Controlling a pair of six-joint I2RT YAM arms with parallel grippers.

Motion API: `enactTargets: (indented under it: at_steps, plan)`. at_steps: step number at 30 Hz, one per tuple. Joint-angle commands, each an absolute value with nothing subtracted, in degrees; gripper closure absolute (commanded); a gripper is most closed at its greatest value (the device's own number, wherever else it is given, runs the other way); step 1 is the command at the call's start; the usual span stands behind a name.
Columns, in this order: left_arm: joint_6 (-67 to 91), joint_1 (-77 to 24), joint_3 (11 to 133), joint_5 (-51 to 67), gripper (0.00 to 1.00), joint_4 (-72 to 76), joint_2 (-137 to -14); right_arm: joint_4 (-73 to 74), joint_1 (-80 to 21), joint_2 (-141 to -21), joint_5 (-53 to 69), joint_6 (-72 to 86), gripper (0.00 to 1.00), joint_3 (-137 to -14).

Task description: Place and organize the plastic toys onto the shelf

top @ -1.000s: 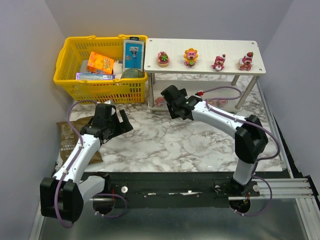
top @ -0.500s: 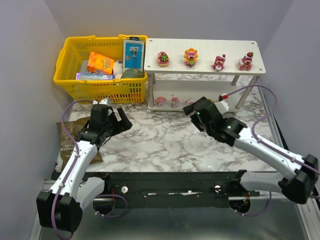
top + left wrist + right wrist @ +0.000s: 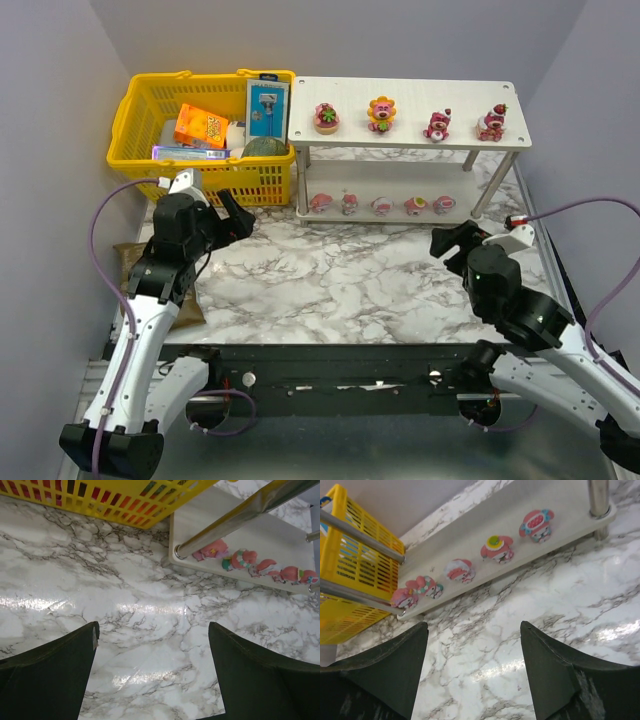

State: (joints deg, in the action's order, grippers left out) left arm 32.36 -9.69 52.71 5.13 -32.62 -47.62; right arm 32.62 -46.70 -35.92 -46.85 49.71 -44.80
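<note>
The white two-tier shelf (image 3: 400,95) stands at the back right. Its top tier carries a row of plastic toys, from a pink one (image 3: 326,118) and a yellow-petalled one (image 3: 381,113) to a red-capped one (image 3: 491,122). Several more toys (image 3: 382,205) line the lower tier (image 3: 560,500), and they also show in the wrist views (image 3: 497,548) (image 3: 240,560). My right gripper (image 3: 450,243) (image 3: 473,625) is open and empty over bare marble, in front of the shelf's right end. My left gripper (image 3: 232,222) (image 3: 153,627) is open and empty near the shelf's front left leg (image 3: 240,515).
A yellow mesh basket (image 3: 150,110) left of the shelf holds an orange box (image 3: 200,126) and a blue-and-white pack (image 3: 267,108). A brown packet (image 3: 135,275) lies on the table's left edge under my left arm. Walls close in on the left, back and right.
My right arm has pulled back from the lower tier toward the near right, its jaws a little wider. The left arm has risen and shifted slightly left.
</note>
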Motion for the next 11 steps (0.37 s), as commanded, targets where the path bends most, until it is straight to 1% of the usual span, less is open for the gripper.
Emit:
enactTargets:
  at_steps: [1,6,11]
  plan:
    - [30.9,-9.3,56.9,2.3,0.01,-33.8,-47.0,31.7,-46.9,-34.3,-51.9,38.3,0.18,-45.6]
    - [31.2,-9.3,57.8,1.8,0.01,-33.4,-46.6,31.7,-46.9,-34.4,-51.2,36.9,0.18,-47.0]
    - [31.3,-9.3,58.4,1.5,0.01,-33.9,-45.7,32.5,-46.8,-34.5,-53.8,39.4,0.18,-47.4]
